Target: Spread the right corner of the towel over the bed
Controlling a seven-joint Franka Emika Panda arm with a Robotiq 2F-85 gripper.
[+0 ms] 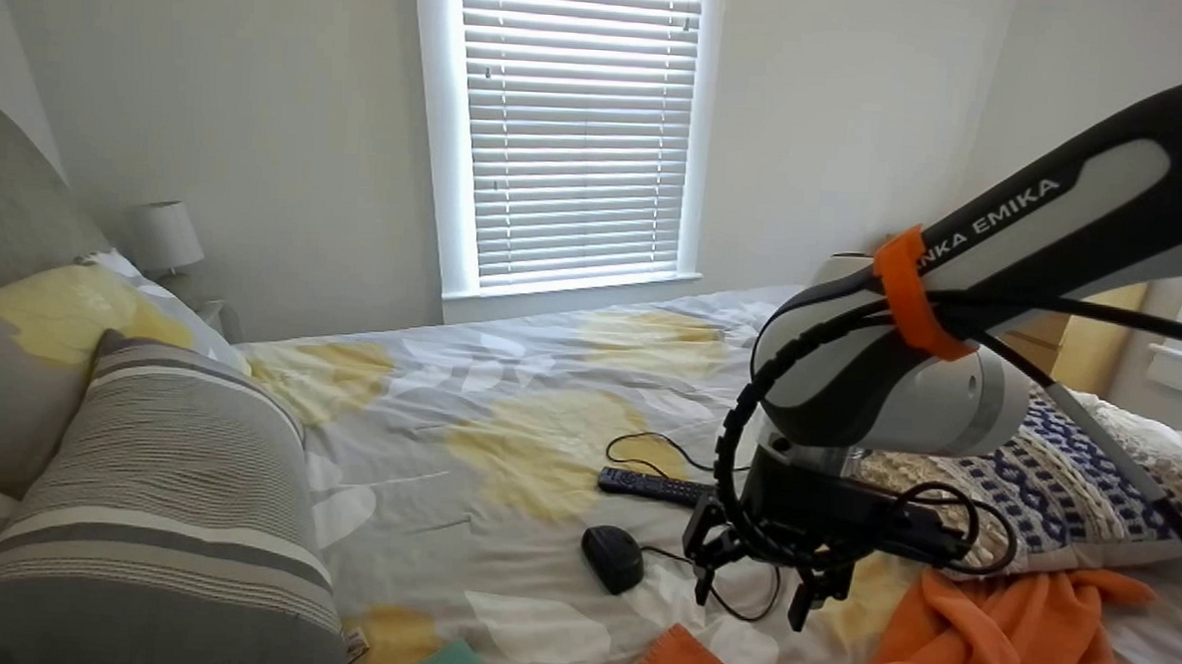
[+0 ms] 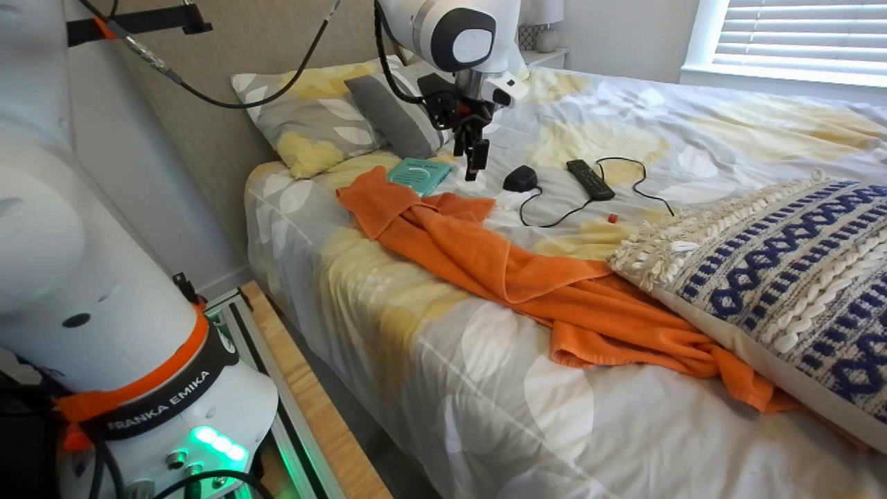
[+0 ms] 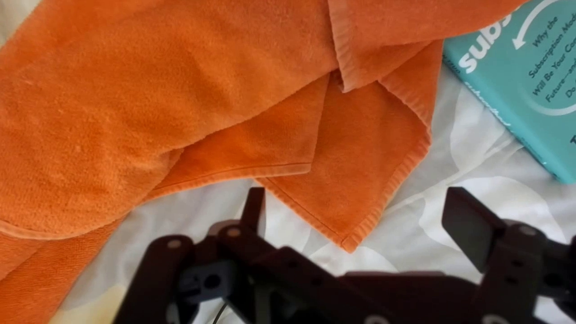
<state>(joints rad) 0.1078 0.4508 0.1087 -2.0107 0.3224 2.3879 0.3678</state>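
The towel lies rumpled, bright orange, unevenly folded.

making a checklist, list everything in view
bed: one, white and yellow, centre
towel: one, orange, bed
cushion: one, cream and navy, bed
pillows: at least three, grey and yellow, bed
book: one, teal, bed
remote: one, black, bed
corded gadget: one, black, bed
block: one, red, bed
nightstand: one, white, beyond bed
lamp: one, white, on nightstand
windows: two, white, background
dresser: one, wooden, background
arm: one, white and black, over bed
gripper: one, black, over bed
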